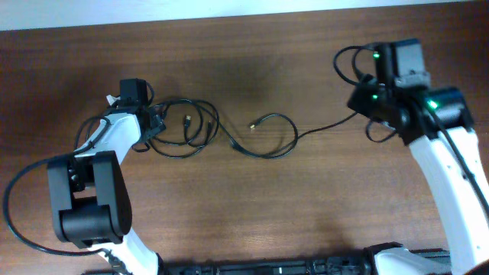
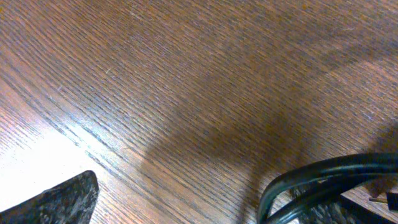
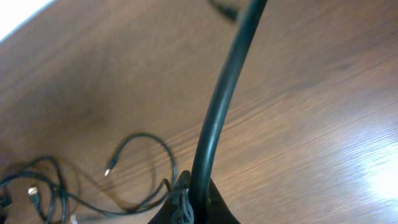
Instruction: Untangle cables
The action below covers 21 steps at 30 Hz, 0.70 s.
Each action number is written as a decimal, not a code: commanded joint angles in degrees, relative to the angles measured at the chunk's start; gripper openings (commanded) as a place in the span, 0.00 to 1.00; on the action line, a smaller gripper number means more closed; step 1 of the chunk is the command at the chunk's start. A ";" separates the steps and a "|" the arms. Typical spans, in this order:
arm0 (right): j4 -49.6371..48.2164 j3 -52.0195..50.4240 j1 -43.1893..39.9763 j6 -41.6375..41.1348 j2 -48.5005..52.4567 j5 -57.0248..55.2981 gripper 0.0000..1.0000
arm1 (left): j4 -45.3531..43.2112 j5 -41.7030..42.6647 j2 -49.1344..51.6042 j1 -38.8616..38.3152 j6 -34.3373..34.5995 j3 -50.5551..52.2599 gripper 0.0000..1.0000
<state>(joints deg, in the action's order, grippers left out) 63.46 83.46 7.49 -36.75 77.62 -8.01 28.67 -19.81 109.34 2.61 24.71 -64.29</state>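
Observation:
A tangled bundle of thin black cables (image 1: 187, 131) lies left of centre on the wooden table. One cable (image 1: 273, 137) runs out of it in a loose loop with a small plug end (image 1: 252, 126), and another runs on to the right. My right gripper (image 1: 357, 107) is shut on that other cable; in the right wrist view the cable (image 3: 217, 106) rises from between the closed fingers (image 3: 198, 202). My left gripper (image 1: 155, 122) is at the bundle's left edge. Its fingers (image 2: 205, 211) are wide apart, with a cable loop (image 2: 323, 177) against the right finger.
The wooden table (image 1: 252, 206) spreads around the cables. Thicker black arm wires loop at the left arm (image 1: 15, 198) and near the right arm's wrist (image 1: 348, 61). The table's far edge (image 1: 229, 15) runs along the top. The bundle also shows in the right wrist view (image 3: 31, 186).

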 commanded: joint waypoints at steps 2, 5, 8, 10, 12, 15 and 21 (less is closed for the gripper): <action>0.00 0.39 -3.43 4.76 -2.16 -13.86 0.04 | 1.64 2.03 4.17 0.28 -0.96 3.30 0.99; -0.17 6.05 -3.72 4.85 -8.50 -12.48 0.04 | 1.40 1.92 4.17 0.28 -0.94 3.30 0.99; -4.52 6.78 -3.76 12.17 -17.33 -12.39 0.04 | 1.42 2.08 4.17 0.28 -0.94 3.30 0.99; -10.05 6.78 -3.76 17.09 -21.18 -13.86 0.04 | 1.42 2.10 4.17 0.28 -0.94 3.30 0.99; -13.18 6.78 -3.76 17.79 -22.43 -18.78 0.04 | 1.42 2.10 4.17 0.28 -0.94 3.30 0.99; -23.50 6.78 -3.78 35.28 -18.75 -30.14 0.04 | 1.42 2.10 4.17 0.28 -0.94 3.30 0.99; -13.97 6.75 -3.76 35.91 1.70 -0.79 0.04 | 1.86 2.10 4.17 0.28 -0.94 3.30 0.99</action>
<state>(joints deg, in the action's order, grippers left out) 49.01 89.86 3.88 -1.52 75.16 -28.95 28.62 -19.68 109.34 2.61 24.73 -64.25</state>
